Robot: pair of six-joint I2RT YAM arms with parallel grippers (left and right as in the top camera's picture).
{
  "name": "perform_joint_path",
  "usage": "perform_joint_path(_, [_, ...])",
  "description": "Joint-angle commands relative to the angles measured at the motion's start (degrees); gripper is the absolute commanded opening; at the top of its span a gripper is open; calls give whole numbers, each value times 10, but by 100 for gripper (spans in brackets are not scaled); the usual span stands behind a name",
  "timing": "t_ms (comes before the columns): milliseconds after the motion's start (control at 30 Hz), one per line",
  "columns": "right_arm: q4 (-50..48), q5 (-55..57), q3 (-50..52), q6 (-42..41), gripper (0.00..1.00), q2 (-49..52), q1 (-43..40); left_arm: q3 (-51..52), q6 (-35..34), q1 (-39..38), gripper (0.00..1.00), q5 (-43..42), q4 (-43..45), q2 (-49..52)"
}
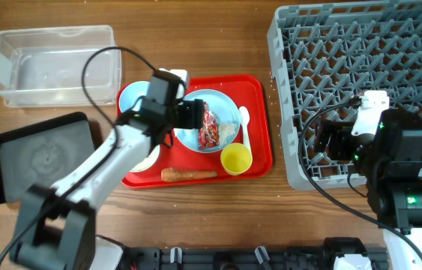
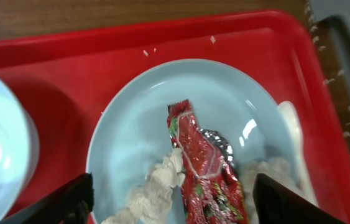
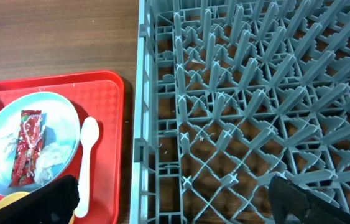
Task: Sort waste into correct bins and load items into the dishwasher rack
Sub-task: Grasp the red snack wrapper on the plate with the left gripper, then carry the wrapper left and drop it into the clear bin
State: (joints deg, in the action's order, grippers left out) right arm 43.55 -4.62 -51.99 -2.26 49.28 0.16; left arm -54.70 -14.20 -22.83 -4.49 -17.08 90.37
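A pale-blue plate (image 1: 228,105) on the red tray holds a red snack wrapper (image 1: 209,126) and white paper scraps (image 1: 229,132). My left gripper (image 1: 194,112) hovers over the plate, open and empty. In the left wrist view its fingers (image 2: 175,205) straddle the wrapper (image 2: 202,162) and a scrap (image 2: 156,186). A yellow cup (image 1: 236,158) and a carrot piece (image 1: 188,175) lie at the tray's front. A white-blue bowl (image 1: 130,97) and a pale-green bowl (image 1: 148,160) are partly hidden by the left arm. My right gripper (image 1: 323,142) is open and empty over the grey rack (image 1: 360,45).
The red tray (image 1: 261,142) also holds a white spoon (image 1: 244,124). A clear tub (image 1: 53,64) stands at the back left and a black tray (image 1: 38,154) at the left. The rack's wall (image 3: 142,124) stands next to the red tray (image 3: 109,124).
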Motion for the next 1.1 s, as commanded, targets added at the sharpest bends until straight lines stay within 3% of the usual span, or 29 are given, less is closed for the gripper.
perform_joint_path(0, [-2,8,-10,7,100,0,-2,-10,3,-19,70,66,16,53])
perform_joint_path(133, [-2,8,-10,7,100,0,-2,-10,3,-19,46,67,22,79])
perform_joint_path(200, [-2,8,-10,7,100,0,-2,-10,3,-20,27,66,28,83])
perform_joint_path(333, [-2,8,-10,7,100,0,-2,-10,3,-26,25,65,28,101])
perform_joint_path(467, [-2,8,-10,8,100,0,-2,-10,3,-31,4,66,41,100])
perform_joint_path(567, [-2,8,-10,8,100,0,-2,-21,5,-30,4,75,39,81])
perform_joint_path(733, [-2,8,-10,8,100,0,-2,-57,5,5,4,179,25,-35])
perform_joint_path(900, [-2,8,-10,7,100,0,-2,-57,5,150,4,198,100,-98])
perform_joint_path(1067, [-2,8,-10,7,100,0,-2,-57,4,282,6,172,209,-19])
